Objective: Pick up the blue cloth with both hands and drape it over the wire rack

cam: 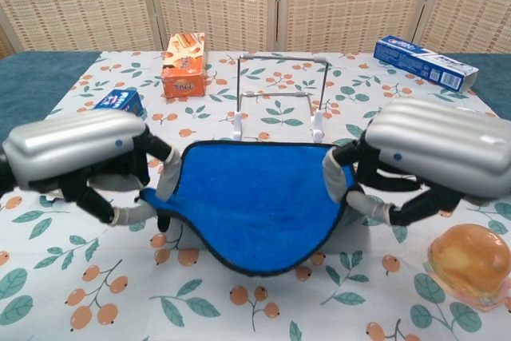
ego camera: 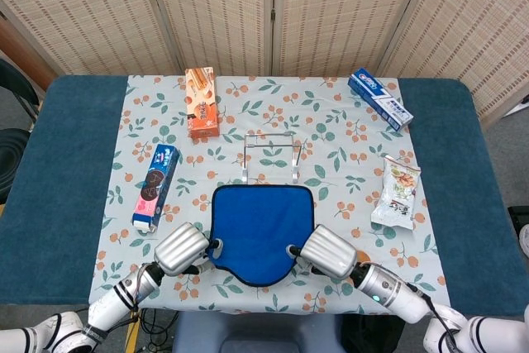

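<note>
The blue cloth (ego camera: 258, 229) (cam: 251, 201) with a dark hem is lifted at its near edge and sags in the middle, while its far edge lies on the table. My left hand (ego camera: 181, 248) (cam: 80, 157) pinches the cloth's near left corner. My right hand (ego camera: 329, 251) (cam: 435, 157) pinches the near right corner. The white wire rack (ego camera: 271, 157) (cam: 279, 101) stands upright just beyond the cloth's far edge, bare.
Lying left of the cloth is a blue cookie box (ego camera: 157, 187), with an orange box (ego camera: 201, 102) at the back left. A toothpaste box (ego camera: 380, 98) and a snack bag (ego camera: 397, 192) are on the right. A wrapped bun (cam: 471, 255) sits beside my right hand.
</note>
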`<state>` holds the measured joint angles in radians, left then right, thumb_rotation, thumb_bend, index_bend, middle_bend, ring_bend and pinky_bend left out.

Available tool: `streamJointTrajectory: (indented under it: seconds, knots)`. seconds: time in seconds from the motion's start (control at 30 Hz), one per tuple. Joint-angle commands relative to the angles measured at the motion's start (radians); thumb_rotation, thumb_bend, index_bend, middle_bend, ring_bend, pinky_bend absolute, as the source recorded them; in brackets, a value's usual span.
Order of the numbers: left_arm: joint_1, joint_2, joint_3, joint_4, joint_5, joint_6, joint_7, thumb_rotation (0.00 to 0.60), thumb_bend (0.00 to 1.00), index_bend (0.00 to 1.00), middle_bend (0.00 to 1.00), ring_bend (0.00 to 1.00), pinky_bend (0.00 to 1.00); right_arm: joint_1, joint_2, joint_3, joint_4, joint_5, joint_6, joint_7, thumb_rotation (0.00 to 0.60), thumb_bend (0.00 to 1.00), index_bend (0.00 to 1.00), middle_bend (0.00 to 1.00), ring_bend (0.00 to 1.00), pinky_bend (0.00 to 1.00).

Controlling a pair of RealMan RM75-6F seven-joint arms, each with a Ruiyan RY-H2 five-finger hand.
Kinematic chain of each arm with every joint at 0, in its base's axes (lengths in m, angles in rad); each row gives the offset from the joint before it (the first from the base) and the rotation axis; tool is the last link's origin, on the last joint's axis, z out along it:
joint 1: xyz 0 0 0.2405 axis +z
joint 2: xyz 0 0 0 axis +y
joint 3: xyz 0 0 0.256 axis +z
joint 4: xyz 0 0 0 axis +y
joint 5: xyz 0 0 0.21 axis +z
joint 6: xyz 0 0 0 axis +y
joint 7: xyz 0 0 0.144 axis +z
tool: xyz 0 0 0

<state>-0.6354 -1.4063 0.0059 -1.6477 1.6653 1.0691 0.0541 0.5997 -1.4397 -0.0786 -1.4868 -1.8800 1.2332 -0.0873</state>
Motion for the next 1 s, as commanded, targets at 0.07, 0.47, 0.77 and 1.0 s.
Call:
streamJointTrajectory:
  seconds: [0.07,0.47,0.77,1.0]
  knots:
    - [-0.04,0.052,-0.072,-0.054,-0.047,-0.012,-0.026,0.6,0.37,0.58,1.0,0.96,1.0,0.005,0.047,0.052,-0.038,0.033,0.033,-0.008,0.6,0.55,0.73,0.94,0.91,1.0]
    - [-0.144,0.156,-0.234,-0.167,-0.239,-0.115,-0.04,0.6,0.37,0.58,1.0,0.96,1.0,0.005,0.177,0.172,-0.119,0.12,0.089,-0.016,0.6,0.55,0.73,0.94,0.91,1.0]
    - [-0.236,0.156,-0.325,-0.163,-0.417,-0.19,0.011,0.6,0.37,0.59,1.0,0.96,1.0,0.004,0.214,0.221,-0.124,0.181,0.09,-0.015,0.6,0.55,0.73,0.94,0.91,1.0]
    - [-0.315,0.128,-0.366,-0.113,-0.584,-0.223,0.094,0.6,0.37,0.59,1.0,0.96,1.0,0.022,0.212,0.262,-0.09,0.249,0.055,-0.016,0.6,0.55,0.73,0.94,0.91,1.0]
